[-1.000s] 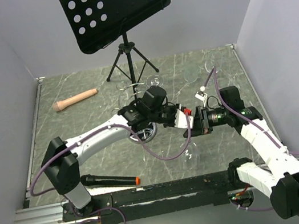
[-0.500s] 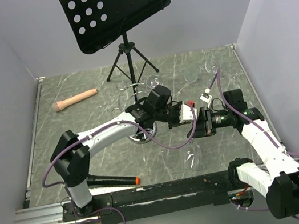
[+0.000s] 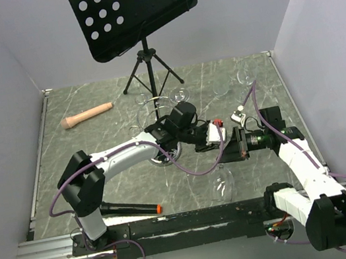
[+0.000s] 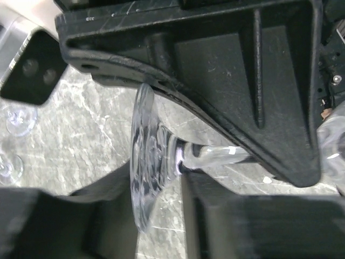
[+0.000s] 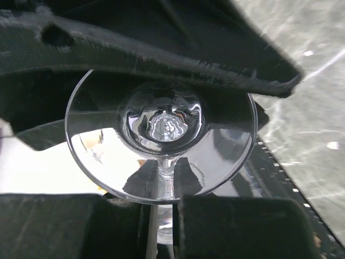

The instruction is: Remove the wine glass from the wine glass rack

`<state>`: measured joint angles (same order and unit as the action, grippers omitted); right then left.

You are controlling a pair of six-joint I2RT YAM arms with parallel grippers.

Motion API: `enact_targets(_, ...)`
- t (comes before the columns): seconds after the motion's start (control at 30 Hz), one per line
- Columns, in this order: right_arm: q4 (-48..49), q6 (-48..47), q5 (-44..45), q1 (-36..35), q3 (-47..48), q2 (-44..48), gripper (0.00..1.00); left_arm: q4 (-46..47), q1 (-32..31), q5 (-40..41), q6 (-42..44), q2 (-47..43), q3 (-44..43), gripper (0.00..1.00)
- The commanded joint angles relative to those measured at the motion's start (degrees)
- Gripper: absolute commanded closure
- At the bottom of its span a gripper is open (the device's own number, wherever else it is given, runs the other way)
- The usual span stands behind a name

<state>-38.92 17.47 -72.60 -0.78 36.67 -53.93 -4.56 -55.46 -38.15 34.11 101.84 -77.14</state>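
The clear wine glass (image 3: 221, 186) hangs bowl-down between my two grippers, to the right of and clear of the chrome wine glass rack (image 3: 164, 156). My right gripper (image 3: 226, 150) is shut on its stem; in the right wrist view the stem (image 5: 167, 172) sits pinched between my right gripper's (image 5: 161, 216) fingers, with the round foot (image 5: 215, 151) above them. My left gripper (image 3: 216, 136) is at the foot. In the left wrist view the foot (image 4: 143, 162) stands edge-on between the left gripper's (image 4: 156, 205) fingers, which are partly open.
The black music stand (image 3: 135, 9) on its tripod is at the back. Other clear glasses (image 3: 180, 93) hang round the rack's top, and more stand at the back right (image 3: 242, 78). A beige handle (image 3: 87, 115) lies at the back left, and a black microphone (image 3: 127, 209) at the front.
Both grippers have barely moved, with the glass between them. The left arm has stretched out further.
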Motion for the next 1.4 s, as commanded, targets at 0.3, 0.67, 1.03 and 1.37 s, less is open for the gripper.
enact_targets(0.3,4.55,4.58,-7.92,-0.89,-2.12,-0.12,1.00,-0.36,-0.35,-3.42,3.86,2.48,-1.87,0.94)
enact_targets(0.67,-2.47,-2.70,-1.06,3.76,1.65,-3.02,0.19,2.89,0.09,-3.68,-5.80,6.52,-1.43,0.99)
enact_targets(1.03,-11.08,-11.14,4.30,8.86,11.31,-3.64,0.00,1.04,2.64,-4.12,-13.36,8.72,-3.98,0.99)
enact_targets(1.37,-25.84,-24.93,6.76,11.67,26.51,-4.69,0.00,-0.19,4.22,-4.30,-18.19,5.04,-7.66,0.99)
